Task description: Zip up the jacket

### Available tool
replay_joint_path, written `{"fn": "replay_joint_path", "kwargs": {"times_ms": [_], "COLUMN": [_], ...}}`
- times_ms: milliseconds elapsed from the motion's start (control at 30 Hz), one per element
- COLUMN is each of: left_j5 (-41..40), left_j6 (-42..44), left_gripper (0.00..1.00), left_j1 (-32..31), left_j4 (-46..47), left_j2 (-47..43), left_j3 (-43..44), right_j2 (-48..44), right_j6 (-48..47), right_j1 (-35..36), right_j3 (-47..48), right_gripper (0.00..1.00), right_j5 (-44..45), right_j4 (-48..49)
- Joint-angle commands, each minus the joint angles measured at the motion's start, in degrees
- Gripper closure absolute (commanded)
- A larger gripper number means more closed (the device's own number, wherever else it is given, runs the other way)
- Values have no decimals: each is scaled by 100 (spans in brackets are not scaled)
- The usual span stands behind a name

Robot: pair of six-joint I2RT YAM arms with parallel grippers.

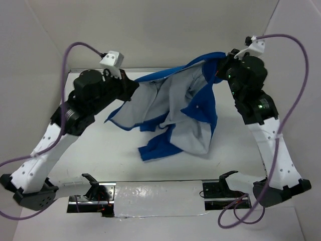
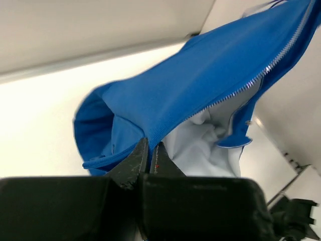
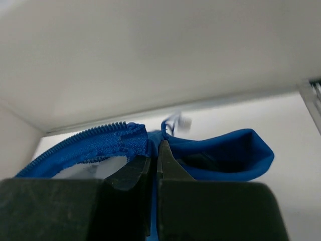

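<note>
The blue jacket (image 1: pixel 201 108) hangs unzipped between my two grippers above the table, white lining (image 1: pixel 170 98) facing up, its lower part drooping onto the table. My left gripper (image 1: pixel 134 86) is shut on the jacket's front edge; in the left wrist view (image 2: pixel 150 149) the zipper teeth (image 2: pixel 251 83) run away up to the right. My right gripper (image 1: pixel 222 64) is shut on the jacket's other end. In the right wrist view (image 3: pixel 154 150) it pinches blue fabric beside the zipper tape's end (image 3: pixel 118 138), with a small white pull (image 3: pixel 184 121) just beyond.
White walls (image 1: pixel 165 30) enclose the table on three sides. A metal strip (image 1: pixel 160 193) and two black mounts (image 1: pixel 93 190) lie at the near edge. Purple cables (image 1: pixel 301 60) loop from each wrist.
</note>
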Motion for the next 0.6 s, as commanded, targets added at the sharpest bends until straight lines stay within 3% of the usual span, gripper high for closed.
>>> {"fn": "replay_joint_path", "kwargs": {"times_ms": [0, 133, 333, 567], "left_j5": [-213, -591, -442, -722], "left_j6": [256, 396, 449, 64], "left_gripper": [100, 100, 100, 100], "left_j1": [-182, -586, -596, -596], "left_j4": [263, 210, -89, -194], "left_j2": [-546, -1002, -1170, -1057], "left_j3": [32, 146, 690, 376], "right_j2": [-424, -346, 190, 682], "right_j6": [-810, -1275, -1531, -1400], "right_j1": [256, 774, 1337, 1242], "right_j3": [1135, 2565, 4088, 3634], "right_gripper": [100, 100, 100, 100], "right_j5": [-387, -1073, -1075, -161], "right_j4": [247, -174, -527, -237]}}
